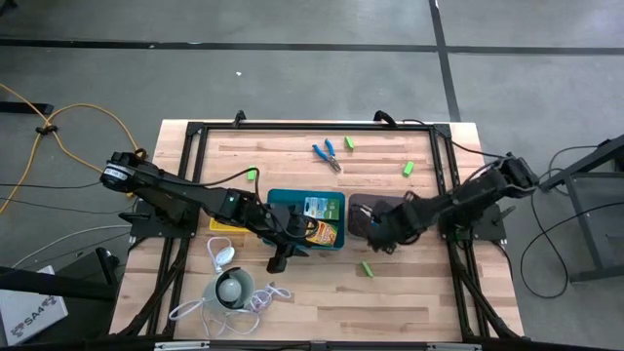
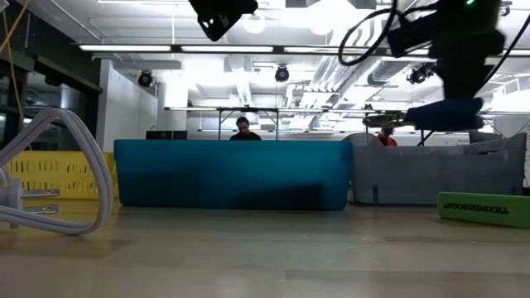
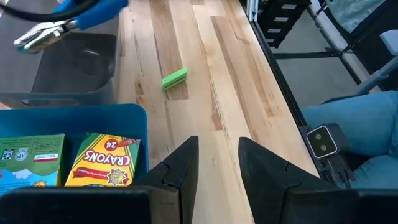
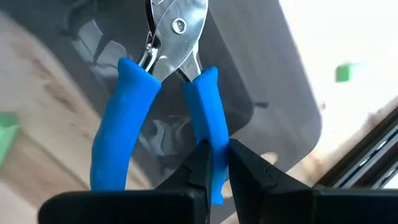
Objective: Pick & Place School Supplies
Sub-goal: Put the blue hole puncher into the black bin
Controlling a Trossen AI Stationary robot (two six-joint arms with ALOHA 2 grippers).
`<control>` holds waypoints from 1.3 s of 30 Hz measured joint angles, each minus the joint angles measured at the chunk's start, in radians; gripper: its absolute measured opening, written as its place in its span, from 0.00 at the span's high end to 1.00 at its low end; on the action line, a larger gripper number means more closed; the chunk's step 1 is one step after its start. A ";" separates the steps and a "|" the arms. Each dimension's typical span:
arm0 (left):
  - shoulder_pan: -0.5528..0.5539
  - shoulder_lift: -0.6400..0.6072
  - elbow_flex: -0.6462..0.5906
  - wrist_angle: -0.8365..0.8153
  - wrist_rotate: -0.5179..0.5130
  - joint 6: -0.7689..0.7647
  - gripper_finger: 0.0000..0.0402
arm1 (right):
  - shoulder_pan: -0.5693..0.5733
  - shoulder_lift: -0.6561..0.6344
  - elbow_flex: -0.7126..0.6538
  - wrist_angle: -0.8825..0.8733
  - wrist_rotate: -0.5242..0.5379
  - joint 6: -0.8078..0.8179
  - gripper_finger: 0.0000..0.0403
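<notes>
My right gripper is shut on a blue-handled plier-like tool and hovers over the dark grey tray. In the low view the tool is above that tray's rim. My left gripper is open and holds nothing. It hovers at the near side of the teal tray. A yellow crayon box and a green-and-white pack lie flat in that tray. A second blue-handled tool and lime-green blocks lie on the table. My right gripper pinches one of the tool's two blue handles near its free end, between both fingers. The handle runs on ahead of the fingers, metal jaws pointing away from the gripper. The tool is lifted clear above the dark grey tray, roughly level in the low view.
A yellow tray sits left of the teal one, partly under my left arm. A white round gadget with a cord lies near the table's near-left edge. More green blocks lie on the wood. A black frame borders the work area.
</notes>
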 joint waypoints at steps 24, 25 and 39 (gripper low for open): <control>0.000 0.000 0.000 -0.001 0.000 0.000 0.72 | -0.197 0.002 -0.273 0.385 -0.084 -0.273 0.91; 0.000 0.000 0.000 -0.001 0.000 -0.001 0.72 | -0.197 0.002 -0.274 0.389 -0.084 -0.273 0.90; 0.004 0.000 0.000 0.000 0.000 -0.020 0.72 | -0.196 -0.007 -0.245 0.383 -0.122 -0.325 0.79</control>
